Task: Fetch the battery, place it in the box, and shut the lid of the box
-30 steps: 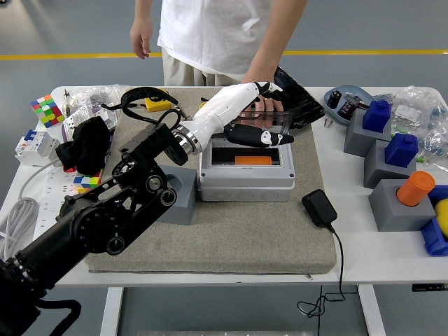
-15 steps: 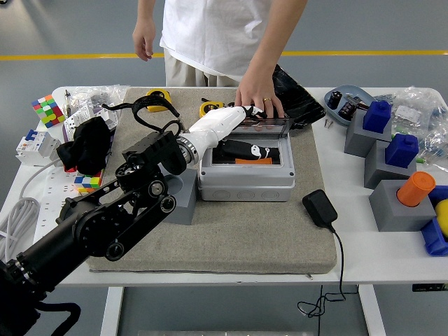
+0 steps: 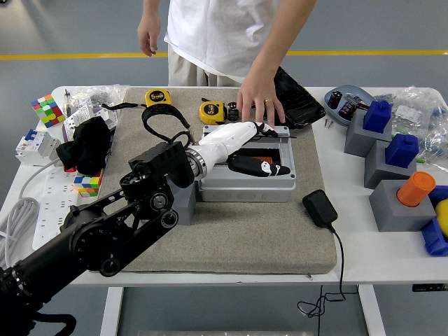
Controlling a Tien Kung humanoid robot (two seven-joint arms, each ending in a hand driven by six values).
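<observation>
The grey box [image 3: 245, 190] sits in the middle of the tan mat [image 3: 231, 245]. Its clear lid [image 3: 280, 143] lies lowered over the opening, and I can see part of the battery through it. My left hand [image 3: 262, 166], white with black fingers, is over the lid with fingers stretched out, holding nothing. A person stands at the far side with one hand [image 3: 259, 105] resting at the box's far edge, by the lid's hinge.
Two yellow tape measures [image 3: 157, 97] [image 3: 211, 110] lie behind the box. A black adapter [image 3: 319, 208] with a cord sits to its right. Grey blocks with blue parts [image 3: 378, 122] and an orange part [image 3: 414, 189] stand at the right. A colour cube [image 3: 47, 110] lies far left.
The lid has come down from raised to lowered over the box. My left hand moved down and toward me with it, and the orange battery is now partly hidden. The person's hand stayed at the far edge.
</observation>
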